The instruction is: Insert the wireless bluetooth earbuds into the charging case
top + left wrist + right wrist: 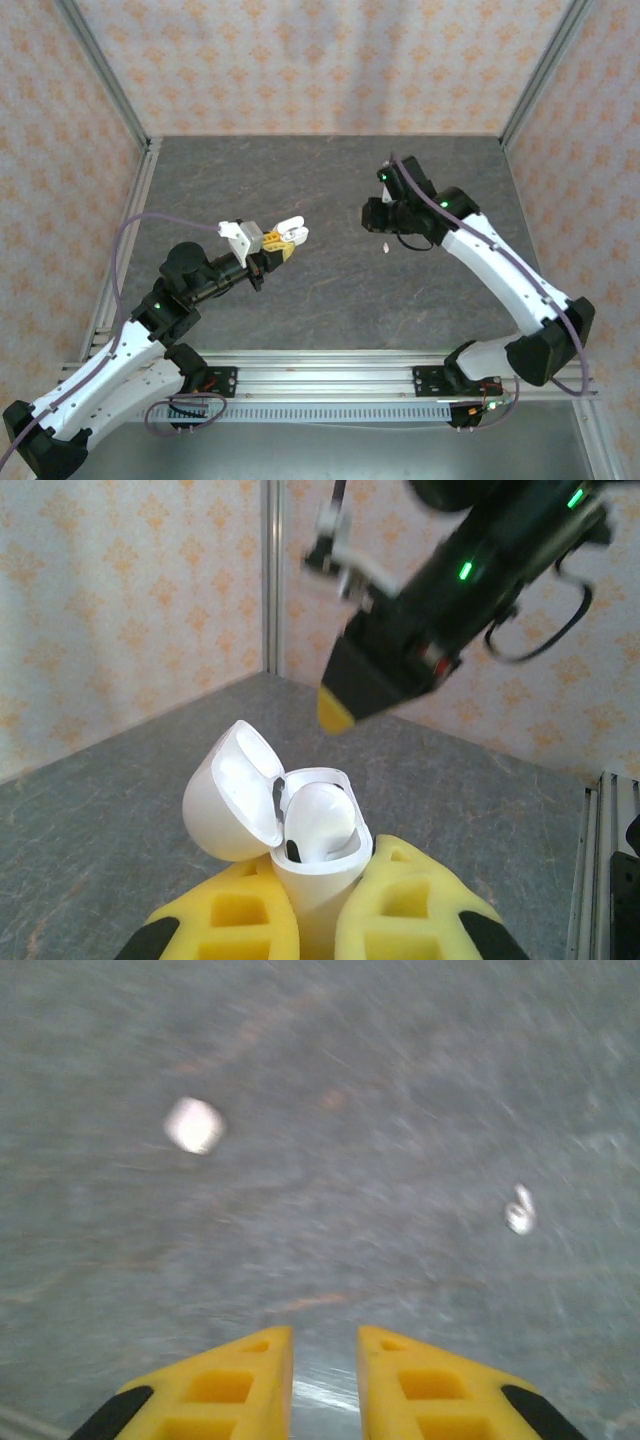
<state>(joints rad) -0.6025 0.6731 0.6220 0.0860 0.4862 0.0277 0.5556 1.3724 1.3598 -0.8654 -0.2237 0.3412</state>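
Observation:
My left gripper (322, 868) is shut on a white charging case (318, 875), held above the table with its lid (232, 792) swung open to the left. One white earbud (322, 820) sits in the case's opening. The held case (287, 236) is at the table's middle left. Across from it my right gripper (379, 217) hangs over the table; its yellow fingertip (334, 710) shows beyond the case. The right gripper (325, 1336) is open by a narrow gap with nothing between its fingers. Another earbud (519, 1210) lies on the table ahead and to its right (385, 247).
A small blurred white blob (194, 1125) lies on the grey table ahead-left of the right gripper; I cannot tell what it is. Patterned walls with metal posts (130, 110) close in the dark grey table (320, 300). A metal rail (400, 375) runs along the near edge.

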